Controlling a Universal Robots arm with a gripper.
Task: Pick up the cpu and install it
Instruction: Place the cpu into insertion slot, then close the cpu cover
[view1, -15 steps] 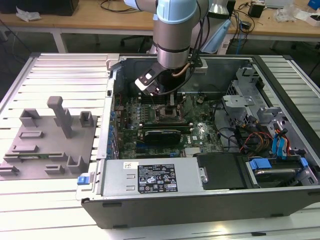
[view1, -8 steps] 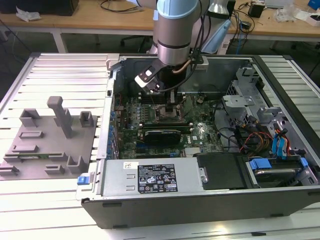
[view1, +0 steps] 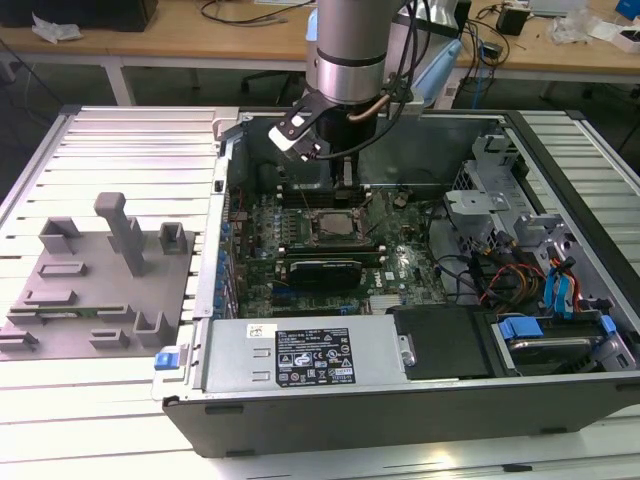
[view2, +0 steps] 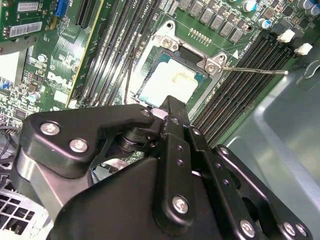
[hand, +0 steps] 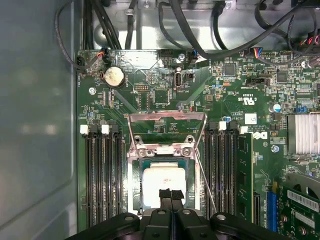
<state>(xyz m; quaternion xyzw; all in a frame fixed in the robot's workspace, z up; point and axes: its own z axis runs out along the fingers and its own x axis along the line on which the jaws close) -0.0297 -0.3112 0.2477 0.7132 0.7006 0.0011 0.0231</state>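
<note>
The cpu (hand: 161, 177), a thin square silver-white chip, is lying in the dark motherboard socket (hand: 138, 165), its metal frame (hand: 167, 116) open, and the black hand (hand: 170, 193), clenched on nothing, is hanging right over it, so any push should be straight and soft.

arm (view1: 345, 50): silver-grey cylinder | cables (view1: 410, 45): black | end effector (hand: 171, 196): black, silver screws (view2: 79, 145)
</note>
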